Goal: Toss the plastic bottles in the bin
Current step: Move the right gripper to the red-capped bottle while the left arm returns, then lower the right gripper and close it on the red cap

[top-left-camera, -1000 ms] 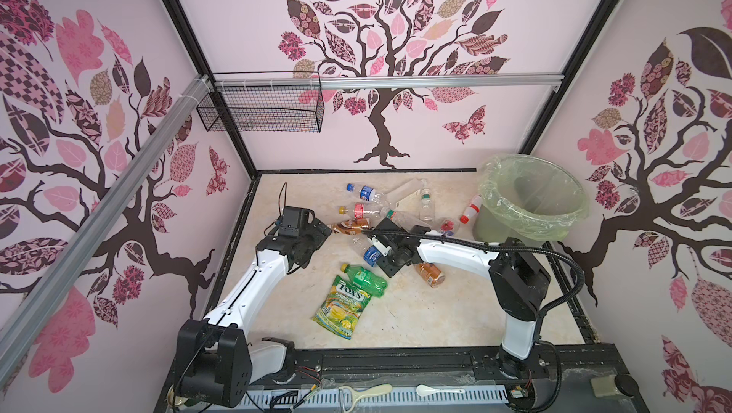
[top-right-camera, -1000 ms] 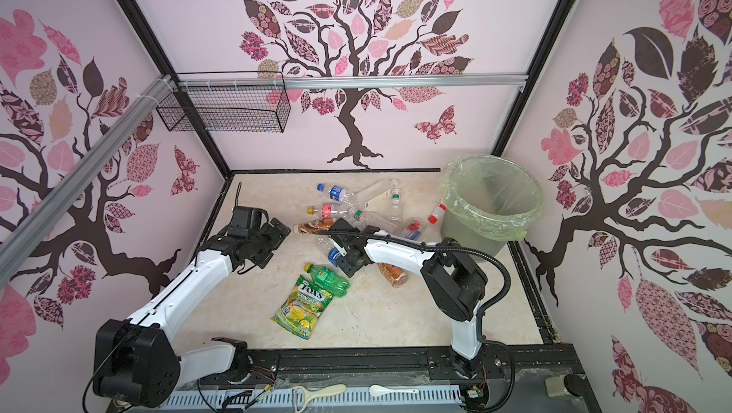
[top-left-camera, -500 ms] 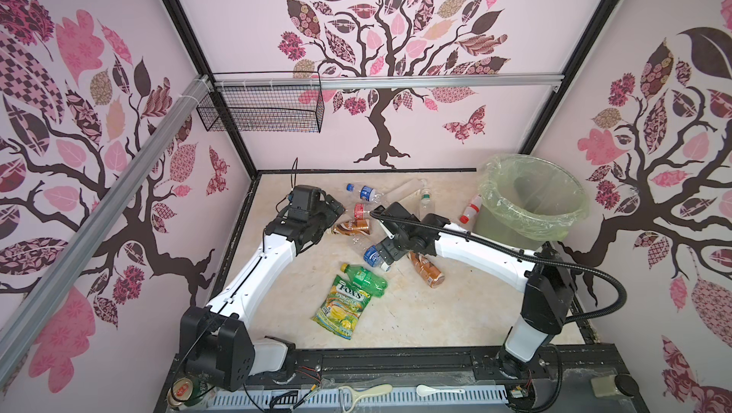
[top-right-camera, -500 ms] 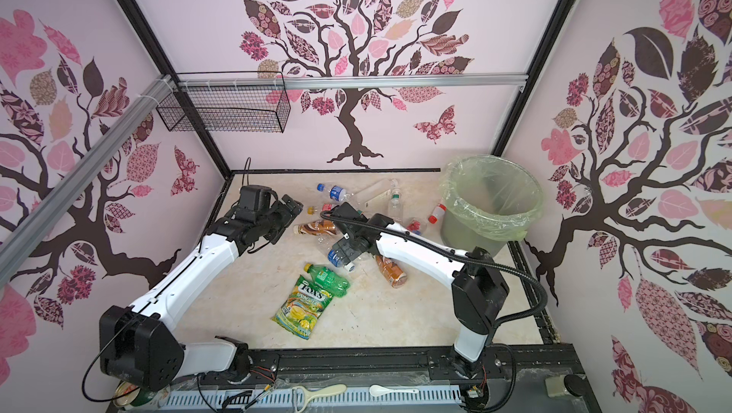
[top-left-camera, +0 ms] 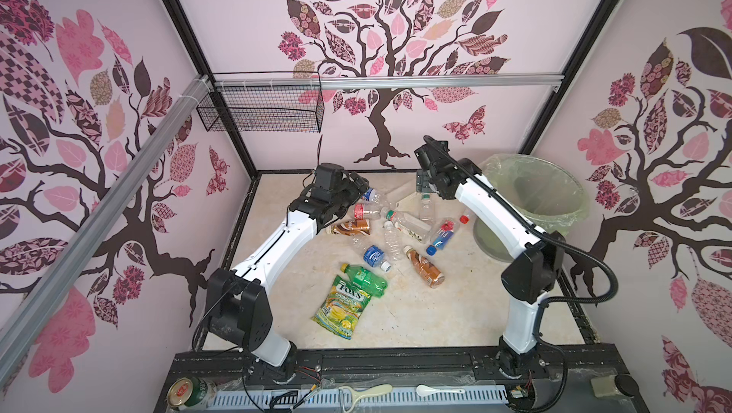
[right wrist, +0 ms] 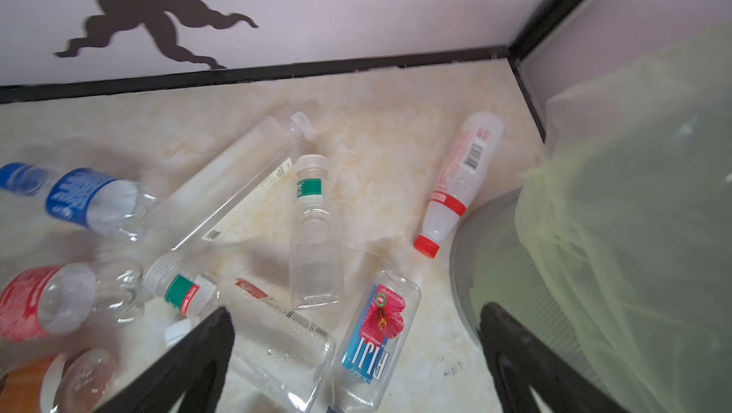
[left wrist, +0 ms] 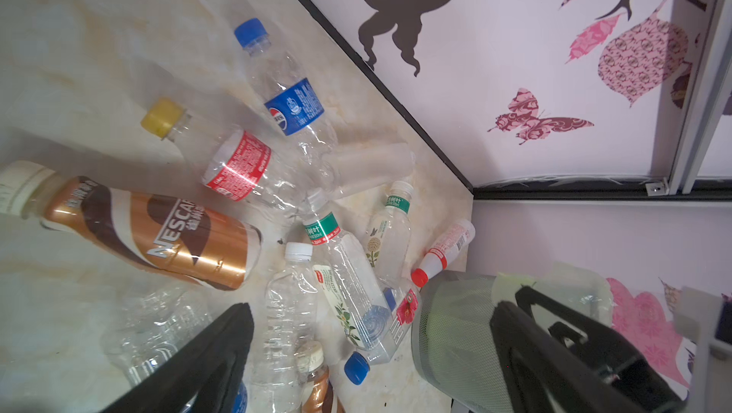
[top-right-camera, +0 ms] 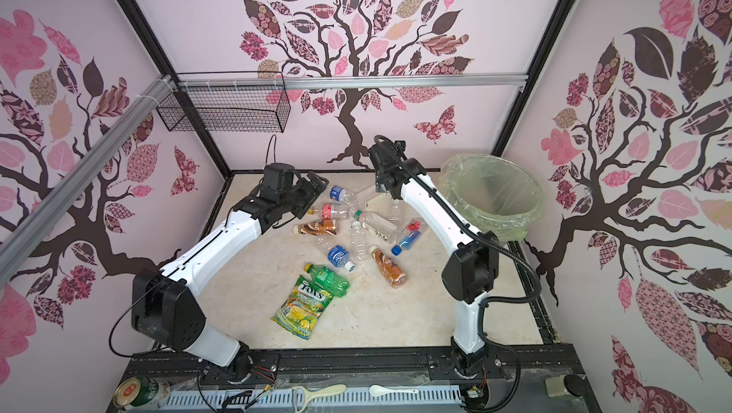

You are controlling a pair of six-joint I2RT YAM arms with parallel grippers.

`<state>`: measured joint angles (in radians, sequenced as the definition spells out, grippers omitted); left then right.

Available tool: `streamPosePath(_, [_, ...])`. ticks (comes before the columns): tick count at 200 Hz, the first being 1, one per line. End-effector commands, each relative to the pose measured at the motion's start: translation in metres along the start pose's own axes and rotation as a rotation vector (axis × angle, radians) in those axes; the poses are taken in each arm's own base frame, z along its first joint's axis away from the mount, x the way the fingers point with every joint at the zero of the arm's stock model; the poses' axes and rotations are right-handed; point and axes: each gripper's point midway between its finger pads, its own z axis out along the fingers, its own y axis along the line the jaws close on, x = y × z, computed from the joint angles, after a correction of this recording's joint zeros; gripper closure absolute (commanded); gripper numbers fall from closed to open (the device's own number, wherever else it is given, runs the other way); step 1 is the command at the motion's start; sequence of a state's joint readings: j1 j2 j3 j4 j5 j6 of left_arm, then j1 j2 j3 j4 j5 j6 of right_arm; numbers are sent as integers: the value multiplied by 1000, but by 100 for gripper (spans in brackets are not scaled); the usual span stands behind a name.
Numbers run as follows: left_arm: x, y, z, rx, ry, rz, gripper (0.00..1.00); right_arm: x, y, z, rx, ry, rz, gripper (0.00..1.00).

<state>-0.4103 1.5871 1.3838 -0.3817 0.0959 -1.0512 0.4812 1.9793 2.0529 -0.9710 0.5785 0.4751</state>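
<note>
Several plastic bottles lie scattered on the marble table: a green one (top-left-camera: 366, 278), two brown-labelled ones (top-left-camera: 350, 226) (top-left-camera: 426, 268), a Fiji bottle (top-left-camera: 441, 234) and clear ones with blue (top-left-camera: 370, 194) or red (top-left-camera: 366, 211) labels. The bin (top-left-camera: 570, 213), lined with a pale green bag, stands at the back right. My left gripper (top-left-camera: 354, 189) hangs open over the back left of the pile and holds nothing (left wrist: 372, 308). My right gripper (top-left-camera: 424, 189) is raised near the back wall beside the bin. It is open and empty, with the Fiji bottle (right wrist: 376, 339) below it.
A Fox's candy bag (top-left-camera: 342, 306) lies in front of the green bottle. A black wire basket (top-left-camera: 261, 114) hangs on the back-left rail. A metal can (top-left-camera: 186, 391) and white utensils (top-left-camera: 435, 390) sit on the front ledge.
My right gripper opened, rose from the middle of the pile and swung back toward the rear wall by the bin. My left gripper moved back and right over the bottles.
</note>
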Motion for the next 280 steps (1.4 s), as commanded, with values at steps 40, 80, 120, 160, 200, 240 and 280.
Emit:
streamPosePath(40, [18, -28, -3, 93, 22, 35, 1, 28, -21, 76, 241, 170, 195, 1])
streamPosePath(80, [24, -15, -12, 87, 13, 65, 2, 56, -40, 108, 326, 240, 291, 1])
streamPosePath(120, [28, -23, -21, 161, 17, 91, 2, 80, -54, 128, 388, 290, 346, 3])
streamPosePath(160, [31, -30, -24, 194, 16, 140, 2, 99, -59, 139, 439, 302, 363, 9])
streamPosePath(200, [46, -32, -25, 208, 39, 149, 2, 124, -69, 157, 486, 334, 363, 15])
streamPosePath(240, [55, -30, -31, 193, 46, 184, 2, 137, -82, 171, 511, 346, 364, 19])
streamPosePath(280, [61, -30, -36, 186, 52, 216, 2, 128, -90, 180, 497, 309, 365, 23])
